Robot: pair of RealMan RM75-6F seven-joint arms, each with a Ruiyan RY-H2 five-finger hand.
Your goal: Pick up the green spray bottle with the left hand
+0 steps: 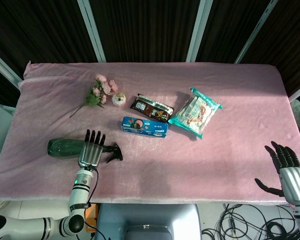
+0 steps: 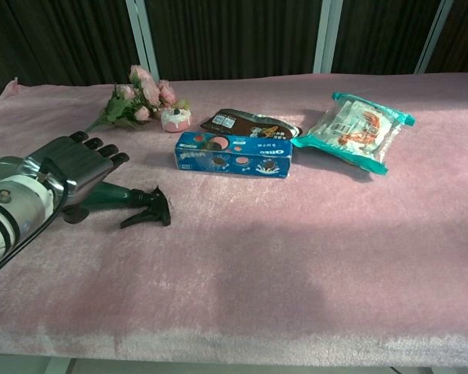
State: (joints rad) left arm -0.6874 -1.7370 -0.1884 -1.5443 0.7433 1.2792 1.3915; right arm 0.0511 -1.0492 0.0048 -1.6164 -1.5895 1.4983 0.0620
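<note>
Now your left hand (image 1: pixel 92 147) hovers, fingers spread and grasping nothing, directly above the green spray bottle (image 1: pixel 65 148), which lies on its side left of the Oreo box (image 1: pixel 144 127).

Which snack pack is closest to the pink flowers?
The dark brown snack packet, lying just right of the pink flower bunch. The blue Oreo box sits nearer the robot; the teal bag is farther right.

green spray bottle (image 1: pixel 65 148) dark green, black nozzle | tablecloth (image 1: pixel 230 150) pink | cookie box (image 1: pixel 144 127) blue
</note>
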